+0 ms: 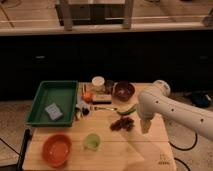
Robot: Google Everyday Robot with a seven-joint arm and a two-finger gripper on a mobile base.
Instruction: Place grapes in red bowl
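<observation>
The grapes point(122, 124), a small dark reddish-purple bunch, lie on the wooden table right of centre. The red bowl point(56, 149), wide and orange-red, sits near the front left corner with nothing in it that I can see. My white arm reaches in from the right, and my gripper point(145, 125) hangs just right of the grapes, well above the table. A curved green vegetable point(127, 110) lies just behind the grapes.
A small green cup point(91, 141) stands between the red bowl and the grapes. A green tray point(44, 95) holding a blue sponge point(52, 111) is at the back left. A dark maroon bowl point(124, 90), a jar point(98, 82) and small items sit at the back.
</observation>
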